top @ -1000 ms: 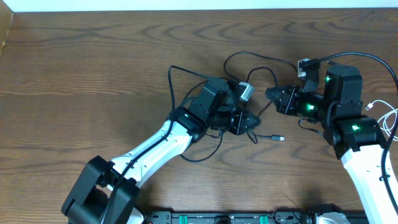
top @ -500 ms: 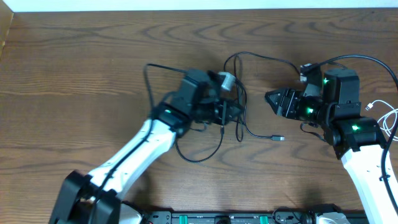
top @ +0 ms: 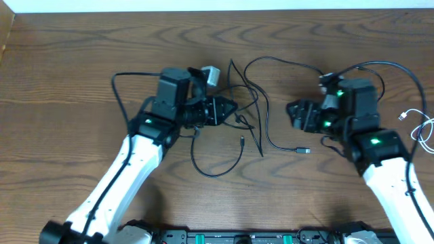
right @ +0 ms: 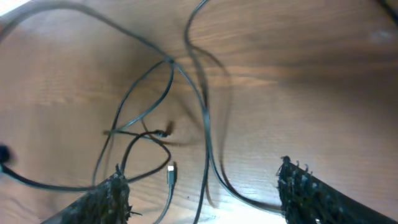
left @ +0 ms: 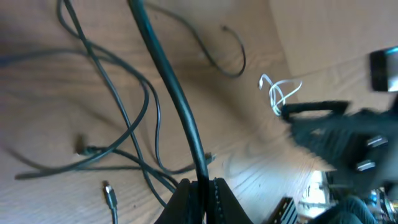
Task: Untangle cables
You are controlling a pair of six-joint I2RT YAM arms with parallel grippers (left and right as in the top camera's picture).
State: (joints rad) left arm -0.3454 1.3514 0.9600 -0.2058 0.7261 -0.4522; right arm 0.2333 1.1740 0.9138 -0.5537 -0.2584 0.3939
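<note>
Two black cables point(top: 256, 118) lie looped and crossed on the wooden table between the arms. My left gripper point(top: 229, 108) is shut on one black cable point(left: 166, 81), which runs straight out from its fingertips point(left: 200, 190). My right gripper point(top: 291, 112) stands open, right of the tangle. In its wrist view the wide-apart fingers point(right: 301, 186) frame black strands point(right: 204, 118) and a plug end point(right: 171, 172) on the table, and nothing is gripped. The white cable point(top: 424, 130) lies coiled at the right edge and also shows as a white cable point(left: 281, 93) in the left wrist view.
A loose plug point(top: 306, 150) ends one black cable near the right arm, and another plug point(left: 111, 196) lies near my left fingers. The thicker arm cords point(top: 386, 66) arc over the right arm. A pale wall strip point(top: 217, 5) borders the far side.
My left arm has swung left and back, dragging its black cable and spreading the tangle. My right gripper has gone from shut to open and barely shifted.
</note>
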